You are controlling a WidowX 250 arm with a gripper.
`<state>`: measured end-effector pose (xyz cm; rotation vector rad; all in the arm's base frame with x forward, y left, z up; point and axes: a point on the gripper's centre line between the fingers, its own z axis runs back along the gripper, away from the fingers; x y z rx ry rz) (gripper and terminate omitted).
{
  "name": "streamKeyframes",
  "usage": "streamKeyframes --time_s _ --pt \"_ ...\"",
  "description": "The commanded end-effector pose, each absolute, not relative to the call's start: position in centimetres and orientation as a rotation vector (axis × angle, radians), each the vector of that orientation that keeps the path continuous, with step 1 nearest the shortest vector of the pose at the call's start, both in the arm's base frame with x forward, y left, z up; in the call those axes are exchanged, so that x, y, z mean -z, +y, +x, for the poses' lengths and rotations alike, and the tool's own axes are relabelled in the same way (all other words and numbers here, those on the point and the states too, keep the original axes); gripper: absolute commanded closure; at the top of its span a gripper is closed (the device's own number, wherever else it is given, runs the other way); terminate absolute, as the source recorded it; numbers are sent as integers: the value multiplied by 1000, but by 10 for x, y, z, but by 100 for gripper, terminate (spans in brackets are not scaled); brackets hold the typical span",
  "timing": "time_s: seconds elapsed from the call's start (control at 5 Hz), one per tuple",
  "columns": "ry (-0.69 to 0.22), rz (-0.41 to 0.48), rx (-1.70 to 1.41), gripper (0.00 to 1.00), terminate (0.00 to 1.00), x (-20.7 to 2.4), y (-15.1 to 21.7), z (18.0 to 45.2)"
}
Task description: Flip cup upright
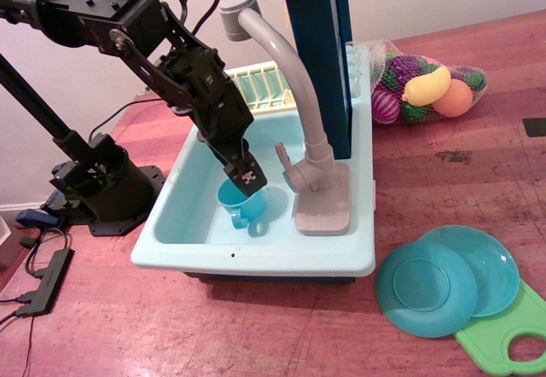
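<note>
Cup (246,204): sitting in the toy sink (183,215), opening facing up, handle toward camera.
Gripper (245,175): reaching into the cup's rim; grip state unclear.
Progress: flip appearing done; release and withdrawal remaining, if it still holds the cup; otherwise just withdrawal.

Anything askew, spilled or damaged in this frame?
Nothing spilled or broken. The cup stands in the toy sink, opening up, handle toward the camera, with the gripper at its rim. The two plates overlap on the table, partly over a green board.
</note>
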<state>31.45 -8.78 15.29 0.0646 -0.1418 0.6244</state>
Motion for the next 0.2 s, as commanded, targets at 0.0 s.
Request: streamKeyframes --time_s 0.0 --pt "-174 44 -629 0 100 -166 -85 318"
